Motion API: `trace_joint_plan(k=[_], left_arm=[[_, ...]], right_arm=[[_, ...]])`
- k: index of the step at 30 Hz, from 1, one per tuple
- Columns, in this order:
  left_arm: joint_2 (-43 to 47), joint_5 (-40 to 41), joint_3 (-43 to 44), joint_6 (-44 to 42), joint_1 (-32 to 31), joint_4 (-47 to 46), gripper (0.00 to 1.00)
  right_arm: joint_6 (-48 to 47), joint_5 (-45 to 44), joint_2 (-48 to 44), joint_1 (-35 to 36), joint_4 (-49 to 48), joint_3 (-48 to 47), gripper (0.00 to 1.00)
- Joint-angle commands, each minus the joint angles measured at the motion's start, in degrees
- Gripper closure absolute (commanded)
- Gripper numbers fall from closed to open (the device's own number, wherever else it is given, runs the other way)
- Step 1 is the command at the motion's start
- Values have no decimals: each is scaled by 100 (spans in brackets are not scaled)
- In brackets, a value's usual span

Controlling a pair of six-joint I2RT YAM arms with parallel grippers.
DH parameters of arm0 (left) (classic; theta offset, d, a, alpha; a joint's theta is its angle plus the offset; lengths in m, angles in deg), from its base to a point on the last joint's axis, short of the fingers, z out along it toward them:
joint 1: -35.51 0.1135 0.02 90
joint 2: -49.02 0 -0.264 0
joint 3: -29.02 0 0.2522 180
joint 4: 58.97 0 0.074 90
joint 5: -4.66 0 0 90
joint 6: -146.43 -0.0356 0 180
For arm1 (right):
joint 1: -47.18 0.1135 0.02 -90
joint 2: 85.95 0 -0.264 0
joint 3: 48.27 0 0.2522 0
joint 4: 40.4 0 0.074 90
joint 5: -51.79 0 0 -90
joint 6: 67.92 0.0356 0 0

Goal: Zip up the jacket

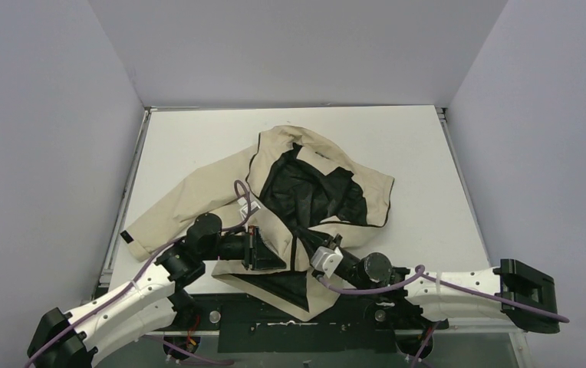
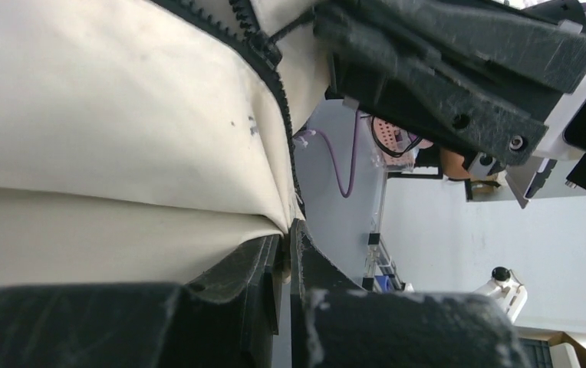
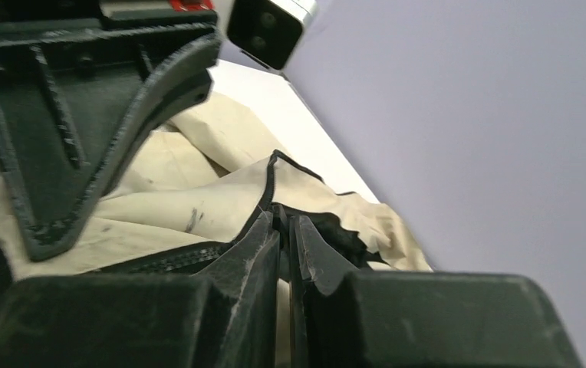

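Light falls from above in the top view, bright and even, and the white table (image 1: 198, 138) glows softly. Thin soft shadows sit under the arms (image 1: 136, 295) and beside the jacket (image 1: 190, 203); its black inside is dark and shows many folds. Up close the left gripper (image 2: 286, 241) looks dark and fuzzy, the zipper teeth (image 2: 274, 84) just past its tips are sharp, and the room (image 2: 459, 230) far beyond is pale. The right gripper (image 3: 284, 226) is blurry too, and the jacket beyond its tips is a bit soft
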Motion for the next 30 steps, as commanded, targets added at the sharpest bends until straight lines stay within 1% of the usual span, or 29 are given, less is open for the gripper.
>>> trace_joint_plan(k=[1,7,11,13,16,19,22,24,26,27,30], left_arm=[[99,-543,324,-368,-199,621,100],[24,-326,456,-610,-196,1120,100],[-6,-89,565,-775,-196,1449,100],[-2,223,724,-899,-193,1839,100],[-53,597,896,-994,-187,2124,100],[-160,1052,1081,-1062,-176,2391,100],[-288,1589,1292,-1171,-103,2672,100],[-370,1800,1431,-1280,38,2808,100],[-451,1882,1537,-1406,337,2895,100],[-491,1839,1577,-1494,539,2925,100],[-617,1562,1638,-1729,1183,2918,100]], right_arm=[[-686,-1321,-63,-396,-928,-169,100],[-894,-1834,4,-795,-1067,-415,100],[-986,-2383,143,-1108,-1163,-616,100],[-1032,-2684,243,-1330,-1148,-765,100],[-1001,-2913,308,-1743,-1129,-931,100],[-865,-2973,304,-2177,-1007,-1092,100],[-561,-2891,266,-2630,-595,-1333,100],[-376,-2853,284,-2926,-427,-1482,100],[-253,-2802,320,-3295,-225,-1643,100],[-151,-2754,345,-3469,-144,-1714,100],[287,-2515,448,-4064,535,-2060,100]])
